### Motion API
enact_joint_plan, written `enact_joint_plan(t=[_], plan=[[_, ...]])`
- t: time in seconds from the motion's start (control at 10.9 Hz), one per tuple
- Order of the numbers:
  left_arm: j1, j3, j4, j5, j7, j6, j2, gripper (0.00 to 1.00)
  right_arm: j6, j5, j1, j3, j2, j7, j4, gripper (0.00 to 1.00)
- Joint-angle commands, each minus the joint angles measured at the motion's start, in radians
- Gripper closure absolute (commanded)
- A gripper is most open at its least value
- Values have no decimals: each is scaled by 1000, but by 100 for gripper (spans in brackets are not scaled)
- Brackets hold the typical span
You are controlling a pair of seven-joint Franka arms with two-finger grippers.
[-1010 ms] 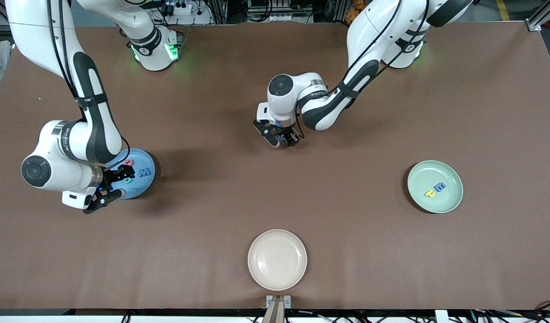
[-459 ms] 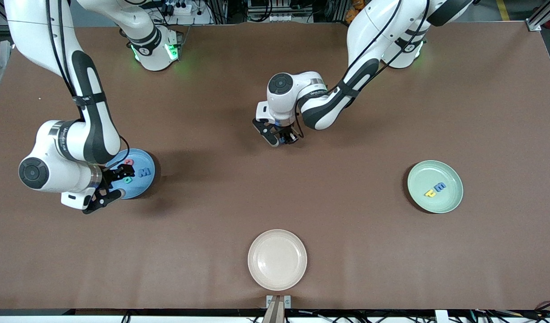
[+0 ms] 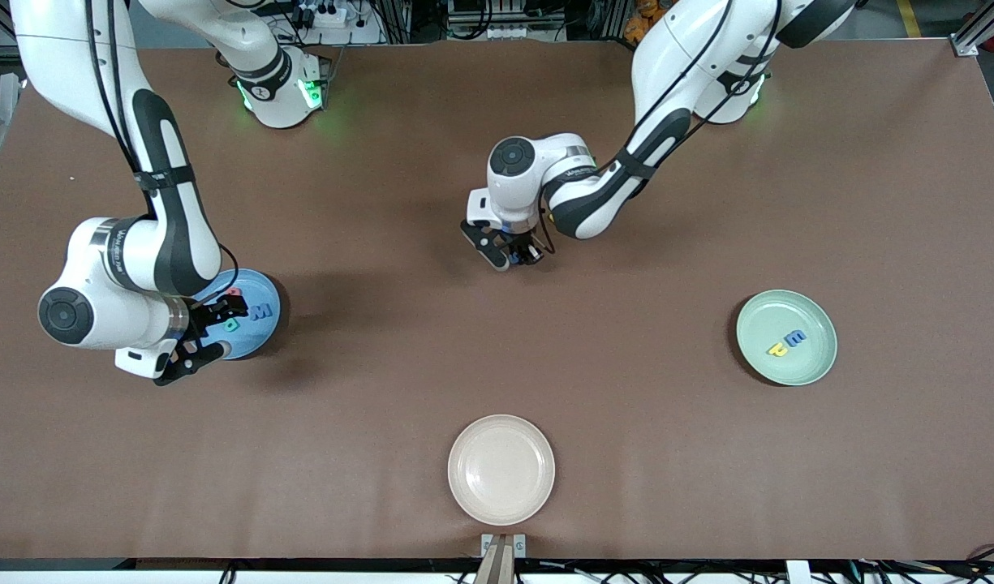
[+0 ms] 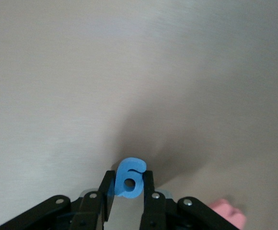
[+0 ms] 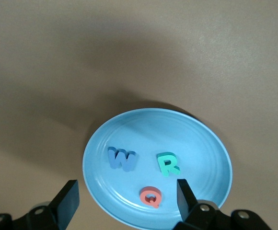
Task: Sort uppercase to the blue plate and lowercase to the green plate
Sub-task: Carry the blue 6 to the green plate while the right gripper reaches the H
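My left gripper (image 3: 513,255) is over the bare table middle, shut on a small blue lowercase letter (image 4: 129,178). A pink-red foam piece (image 4: 227,213) lies close beside it; its shape is cut off. My right gripper (image 3: 208,332) is open and empty over the blue plate (image 3: 257,337). The plate (image 5: 201,143) holds the blue W (image 5: 121,159), the teal R (image 5: 168,164) and the red Q (image 5: 150,196). The green plate (image 3: 813,361) at the left arm's end holds a yellow lowercase letter (image 3: 776,349) and a blue one (image 3: 795,337). The yellow H is out of view.
A cream plate (image 3: 501,470) with nothing on it sits near the table edge closest to the front camera. Brown table (image 3: 643,422) stretches bare between the three plates.
My left gripper has shifted slightly toward the left arm's end with the blue letter in it. My right gripper has stayed over the blue plate with only a small shift.
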Motion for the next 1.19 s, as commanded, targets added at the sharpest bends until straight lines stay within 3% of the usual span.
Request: enact_joint_plan(t=[0.0,0.37,0.64,0.83,1.1], plan=[[87,-14,-27,10,-11,-69,-112,100,-65,7,35,3,-57,75,-7,9],[260,-17,-16,-79,33,-106,-186,100,-159,7,110,3,-119,217,-7,9],[364,-9,69,-179,62,-300,-214,100,-219,7,205,4,-188,404,-9,8],[453,4,118,-197,197,-403,-229,100,-257,8,300,6,-234,617,-9,8],[579,75,114,-208,479,-408,-257,100,-274,14,510,9,-259,1028,17,7]])
